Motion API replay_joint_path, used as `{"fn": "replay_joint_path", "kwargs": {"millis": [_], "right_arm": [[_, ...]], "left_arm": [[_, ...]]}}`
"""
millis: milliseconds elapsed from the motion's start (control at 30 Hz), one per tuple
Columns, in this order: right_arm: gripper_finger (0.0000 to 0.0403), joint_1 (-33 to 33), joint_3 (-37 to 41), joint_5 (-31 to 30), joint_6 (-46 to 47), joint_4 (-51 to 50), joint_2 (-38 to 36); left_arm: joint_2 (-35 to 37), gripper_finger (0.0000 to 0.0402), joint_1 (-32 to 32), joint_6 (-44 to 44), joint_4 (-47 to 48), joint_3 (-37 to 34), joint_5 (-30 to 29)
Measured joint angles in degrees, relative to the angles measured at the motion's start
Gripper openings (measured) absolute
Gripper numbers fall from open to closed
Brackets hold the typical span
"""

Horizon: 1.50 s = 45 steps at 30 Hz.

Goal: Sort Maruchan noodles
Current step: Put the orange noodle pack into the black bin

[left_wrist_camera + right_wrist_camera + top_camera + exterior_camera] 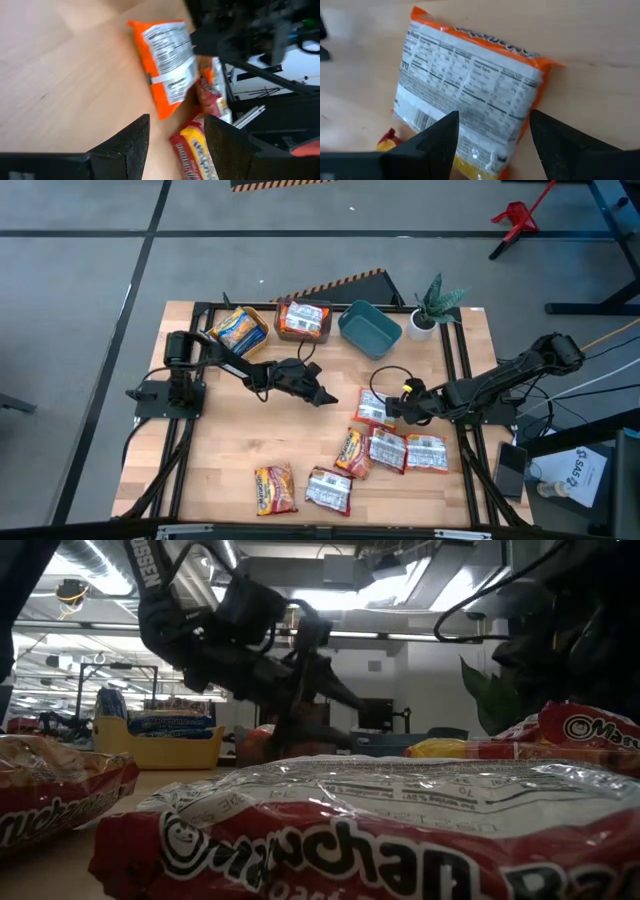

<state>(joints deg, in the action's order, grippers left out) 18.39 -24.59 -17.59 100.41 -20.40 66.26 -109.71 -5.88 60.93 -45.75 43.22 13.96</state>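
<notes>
Maruchan noodles [372,409], orange packet lying back-side up on the bench [230,450]: light, crinkly, slippery film over a brittle block, so take it across the short edges with your right hand [391,409], open and empty just above it.

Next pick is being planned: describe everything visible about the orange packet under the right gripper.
The orange packet is a flat, glossy plastic ramen pack lying back-side up on the wooden table, its white nutrition panel and barcode showing. It looks sealed and slightly crinkled. One end is near a yellow-red packet. The right gripper hovers open above it, not gripping.
</notes>
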Motion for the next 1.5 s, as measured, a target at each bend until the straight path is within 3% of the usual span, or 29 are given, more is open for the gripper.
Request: {"fn": "replay_joint_path", "kwargs": {"millis": [300,600,833,1033,1367,1500], "right_arm": [[0.0232,-0.04,1.08,-2.10,-0.75,2.69,1.22],[0.0232,-3.18,0.99,-2.02,-3.47,18.30,10.68],[0.0232,-3.43,0.95,-2.75,-4.62,18.05,11.15],[0.0232,-3.46,-0.08,-1.72,-7.64,18.13,11.26],[0.0232,-5.44,-0.61,-0.83,-11.53,18.96,11.61],[0.0232,-5.44,-0.61,-0.83,-12.72,18.77,11.61]], "left_arm": [[-3.98,0.0181,1.23,0.26,-2.02,0.22,-4.25],[-4.22,0.0181,1.17,1.83,-1.31,1.73,-4.19],[-4.15,0.0181,1.12,0.45,-0.65,2.98,-6.30],[-3.85,0.0181,-0.24,5.36,2.12,3.25,-2.95],[-4.05,0.0181,0.47,3.46,1.80,4.79,7.97],[-4.03,0.0181,1.97,1.23,1.43,7.33,9.52]]}}
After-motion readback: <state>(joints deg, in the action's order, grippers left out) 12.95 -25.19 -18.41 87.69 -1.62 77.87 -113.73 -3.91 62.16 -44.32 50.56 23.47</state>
